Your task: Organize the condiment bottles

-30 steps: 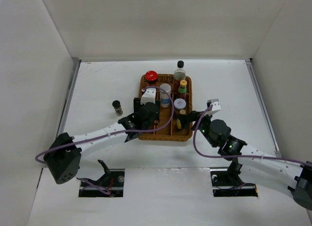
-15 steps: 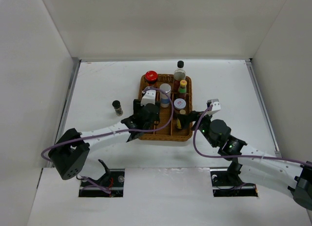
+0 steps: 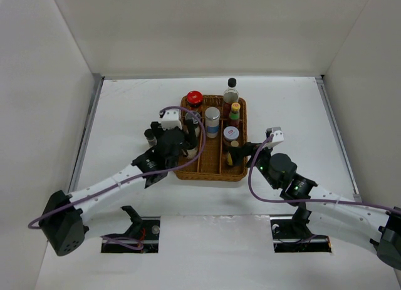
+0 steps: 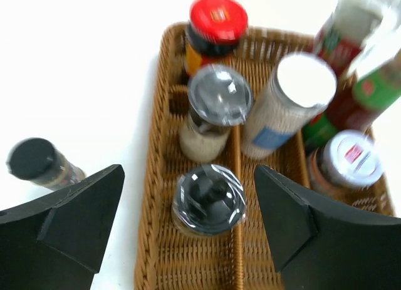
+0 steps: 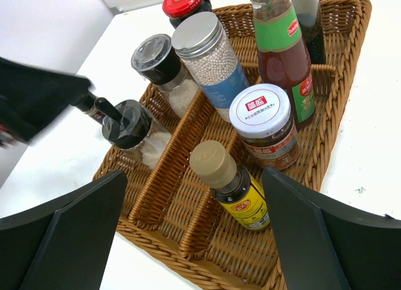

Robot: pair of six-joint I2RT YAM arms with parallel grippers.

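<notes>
The wicker tray (image 3: 213,168) holds several bottles: a red-lidded jar (image 3: 194,97), a silver-capped shaker (image 3: 212,113), a black-capped clear bottle (image 3: 231,83), a yellow-capped sauce bottle (image 3: 235,107) and a white-lidded jar (image 3: 231,133). My left gripper (image 3: 182,143) is open and empty at the tray's left edge. In the left wrist view, a black-capped shaker (image 4: 208,199) stands in the left compartment between and below its fingers. A small dark-capped shaker (image 4: 31,158) stands on the table to the left. My right gripper (image 3: 241,153) is open above a tan-capped bottle (image 5: 216,165), not touching it.
White walls enclose the table on three sides. The tray's dividers (image 5: 178,136) split it into long compartments. My left finger (image 5: 37,96) shows in the right wrist view beside the tray's left rim. The white table (image 3: 125,108) lies to the left of the tray.
My left gripper has moved left, from over the tray's left compartment to its left edge, and the arm has swung left. The right arm has not moved.
</notes>
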